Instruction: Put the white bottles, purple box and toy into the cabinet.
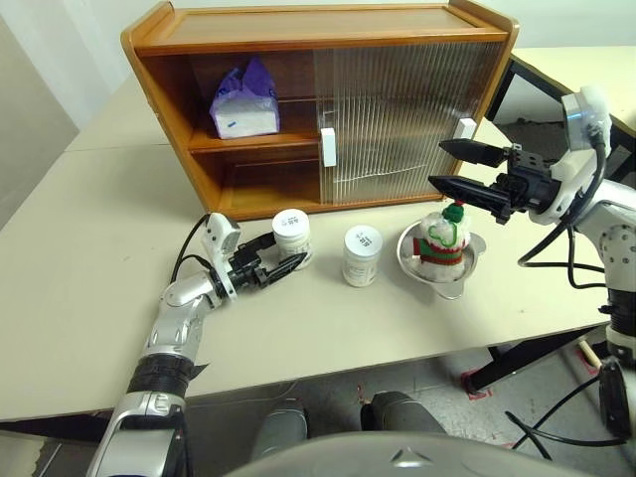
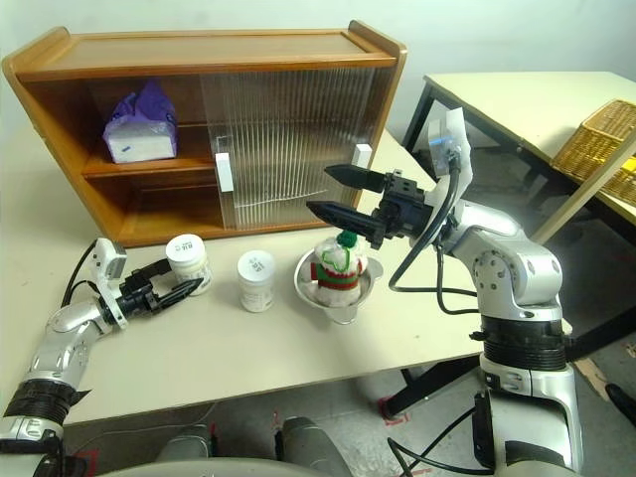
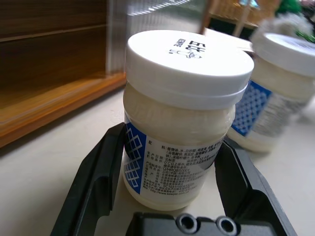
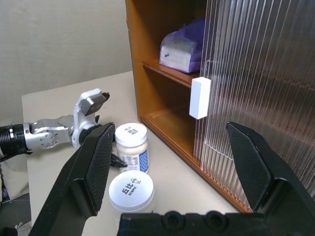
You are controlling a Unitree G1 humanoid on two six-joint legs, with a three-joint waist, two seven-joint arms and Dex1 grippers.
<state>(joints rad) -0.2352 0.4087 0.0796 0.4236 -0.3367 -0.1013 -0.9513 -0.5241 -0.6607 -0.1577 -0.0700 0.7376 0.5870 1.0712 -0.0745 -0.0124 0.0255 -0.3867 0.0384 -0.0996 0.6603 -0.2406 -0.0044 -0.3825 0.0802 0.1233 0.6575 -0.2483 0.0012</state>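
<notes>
Set evenly, your left pincer (image 1: 281,266), spread around the bottle (image 1: 291,233), is ready to grip it (second bottle (image 1: 362,254) near).

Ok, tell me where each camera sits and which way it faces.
Left and right eye views: on the head, looking down over the table at the cabinet; both arms show.
Left wrist view: along the left tool, its fingers around a white bottle.
Right wrist view: along the right tool toward the cabinet.
Shared: both bottles, the cabinet.
</notes>
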